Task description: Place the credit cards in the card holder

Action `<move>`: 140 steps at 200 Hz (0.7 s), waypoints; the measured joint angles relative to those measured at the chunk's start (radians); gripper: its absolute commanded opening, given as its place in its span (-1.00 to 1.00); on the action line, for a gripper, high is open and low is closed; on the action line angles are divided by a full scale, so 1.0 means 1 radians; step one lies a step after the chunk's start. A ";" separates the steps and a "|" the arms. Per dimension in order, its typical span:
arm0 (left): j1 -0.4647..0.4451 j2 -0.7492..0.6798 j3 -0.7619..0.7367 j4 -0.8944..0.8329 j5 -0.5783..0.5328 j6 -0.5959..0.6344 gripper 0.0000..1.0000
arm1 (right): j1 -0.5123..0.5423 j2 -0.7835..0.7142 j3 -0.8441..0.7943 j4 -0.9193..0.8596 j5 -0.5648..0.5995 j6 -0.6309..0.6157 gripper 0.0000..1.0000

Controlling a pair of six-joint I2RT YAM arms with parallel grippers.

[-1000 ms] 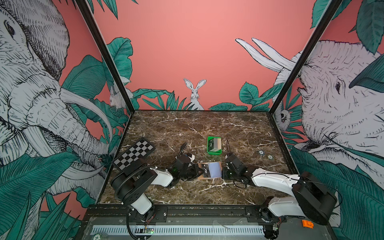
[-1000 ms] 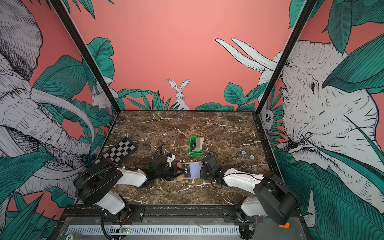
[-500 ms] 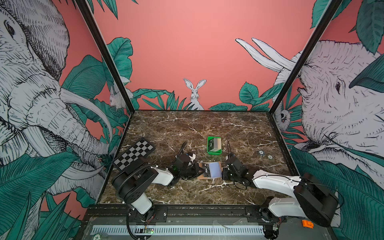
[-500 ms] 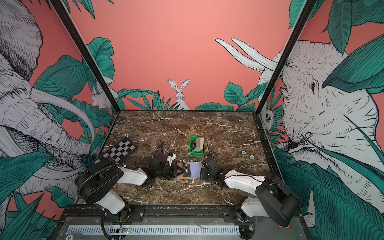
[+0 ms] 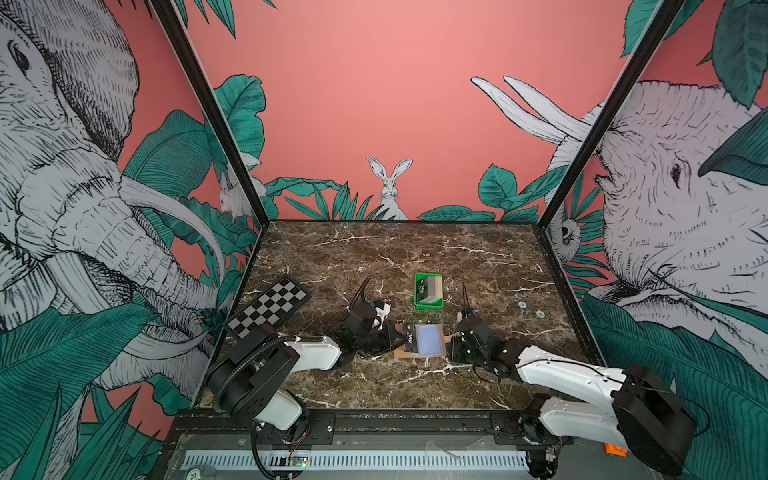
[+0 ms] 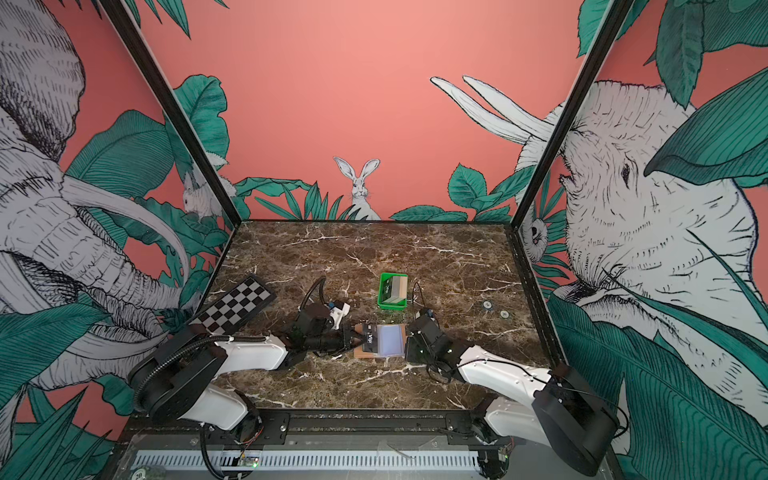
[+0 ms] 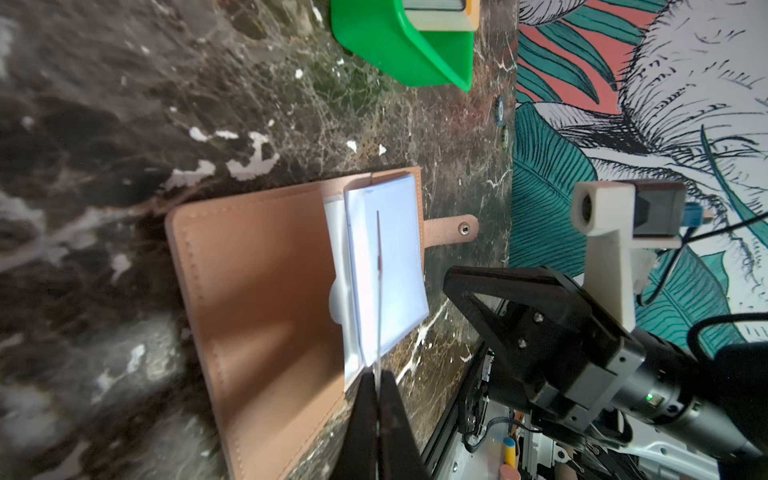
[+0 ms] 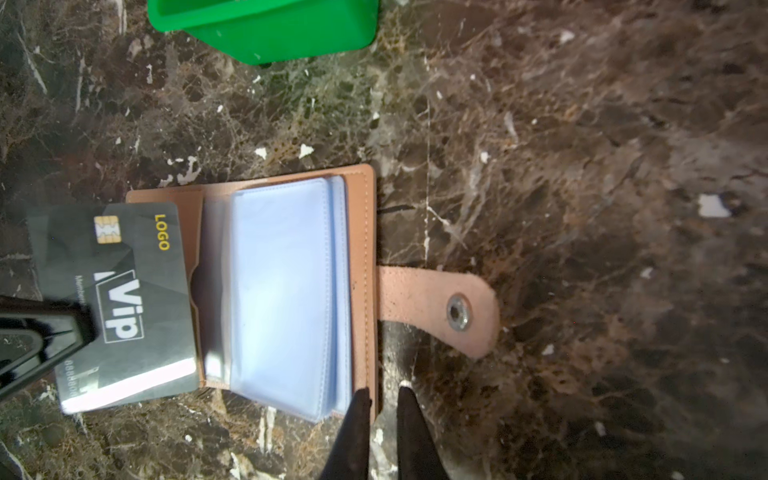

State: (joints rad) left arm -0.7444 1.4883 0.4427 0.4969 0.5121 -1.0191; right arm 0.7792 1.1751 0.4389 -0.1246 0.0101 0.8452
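The tan card holder (image 5: 437, 356) (image 6: 365, 353) lies open on the marble, its pale bluish clear pockets (image 8: 282, 291) turned to the strap side. My left gripper (image 7: 378, 374) (image 5: 394, 337) is shut on a black "VIP" credit card (image 8: 124, 291) (image 7: 378, 270), held over the holder's bare inner flap (image 7: 257, 270). My right gripper (image 8: 384, 409) (image 5: 454, 345) stands open by a narrow gap at the holder's cover edge near the strap tab (image 8: 436, 307). More cards (image 5: 429, 289) stand in a green tray (image 5: 429, 306).
The green tray (image 6: 392, 306) (image 8: 270, 25) sits just behind the holder. A black-and-white checkerboard (image 5: 268, 307) lies at the left edge. Two small round markers (image 5: 522, 304) sit on the marble to the right. Printed walls close off three sides.
The right wrist has shifted slightly to the right. The left gripper with the card, and the holder, stay where they were.
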 measured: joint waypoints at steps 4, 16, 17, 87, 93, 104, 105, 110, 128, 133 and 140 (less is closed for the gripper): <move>0.001 0.000 0.000 0.000 0.004 0.000 -1.00 | 0.000 0.001 0.001 0.000 0.000 -0.001 -0.68; 0.003 0.000 0.002 0.000 0.016 0.003 -1.00 | 0.000 0.008 0.002 0.002 -0.006 -0.003 -0.68; 0.003 0.000 0.002 0.000 0.017 0.003 -1.00 | 0.000 0.009 0.002 0.002 -0.006 -0.003 -0.68; 0.031 0.049 0.017 0.013 0.109 0.004 -1.00 | 0.000 0.042 0.003 0.025 -0.030 -0.007 -0.66; 0.033 0.055 0.017 0.018 0.114 0.002 -1.00 | 0.000 0.042 0.006 0.024 -0.030 -0.007 -0.66; 0.033 0.064 0.017 0.029 0.121 -0.001 -1.00 | 0.000 0.042 0.013 0.025 -0.029 -0.007 -0.65; 0.033 0.065 0.017 0.031 0.122 -0.002 -1.00 | 0.000 0.042 0.013 0.025 -0.029 -0.007 -0.65; 0.034 0.069 0.017 0.034 0.124 -0.002 -1.00 | 0.000 0.042 0.017 0.026 -0.029 -0.007 -0.66; 0.034 0.085 0.018 0.054 0.134 -0.011 -1.00 | 0.000 0.051 0.031 0.027 -0.027 -0.006 -0.66; 0.034 0.091 0.019 0.059 0.137 -0.015 -1.00 | 0.000 0.058 0.035 0.029 -0.026 -0.006 -0.66; 0.034 0.098 0.020 0.067 0.140 -0.022 -1.00 | 0.000 0.068 0.040 0.031 -0.027 -0.006 -0.65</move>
State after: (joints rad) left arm -0.7109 1.5860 0.4629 0.5636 0.6518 -1.0409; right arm 0.7792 1.2427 0.4786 -0.0933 -0.0166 0.8391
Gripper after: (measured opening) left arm 0.047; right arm 0.172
